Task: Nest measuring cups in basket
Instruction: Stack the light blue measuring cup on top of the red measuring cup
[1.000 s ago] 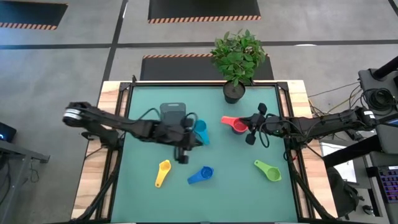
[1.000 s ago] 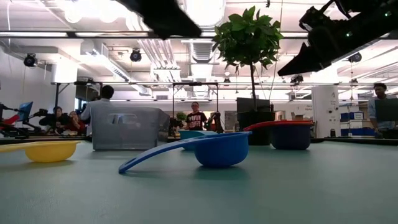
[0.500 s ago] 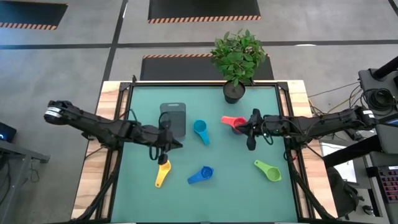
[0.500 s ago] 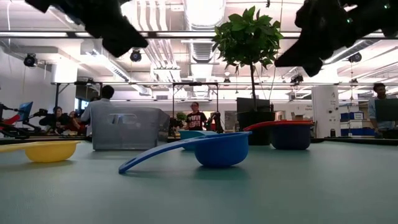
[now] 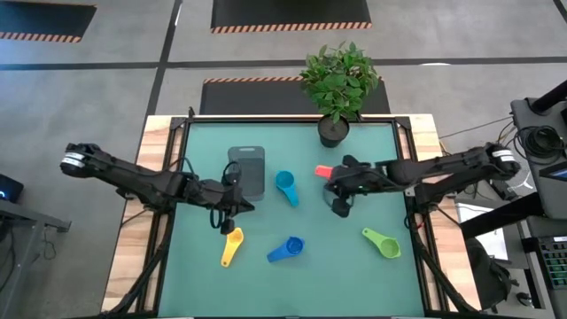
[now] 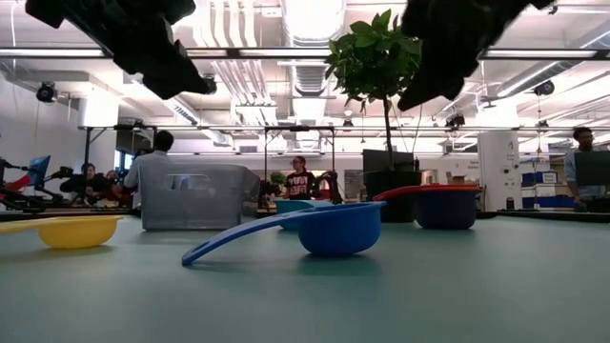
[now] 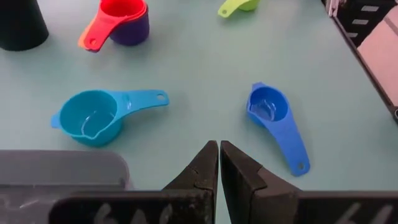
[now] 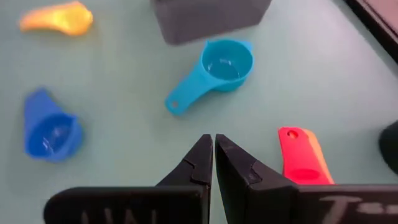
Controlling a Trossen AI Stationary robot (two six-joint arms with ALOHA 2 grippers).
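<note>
**A:** Where are your grippers?

**B:** My left gripper (image 5: 225,215) hangs above the table (image 5: 310,275), just off the near corner of the basket (image 5: 248,170) on its left-arm side, fingers pressed together on nothing. My right gripper (image 5: 339,200) is out past the basket on the other side, beyond the cyan cup (image 5: 285,186), fingers likewise clenched and empty.

**A:** And the basket itself?

**B:** It is the dark grey bin standing on the green table top. I cannot tell from above whether anything lies in it.

**A:** Which cups can you see?

**B:** The cyan cup lies just beside the basket, toward my right arm, apart from it. The yellow cup (image 5: 232,245) lies nearer the front edge than the basket, close below my left gripper. The blue cup (image 5: 287,249) is near the yellow one, further toward my right arm. The green cup (image 5: 382,242) is well apart from the basket, at the right-arm side. A red cup (image 7: 118,11) sits stacked in a purple cup (image 7: 132,30), with an orange handle showing between them; that stack is beyond the cyan cup from the basket, partly under my right gripper.

**A:** Anything else?

**B:** A potted plant (image 5: 337,84) stands at the far edge, well away from the basket.
</note>
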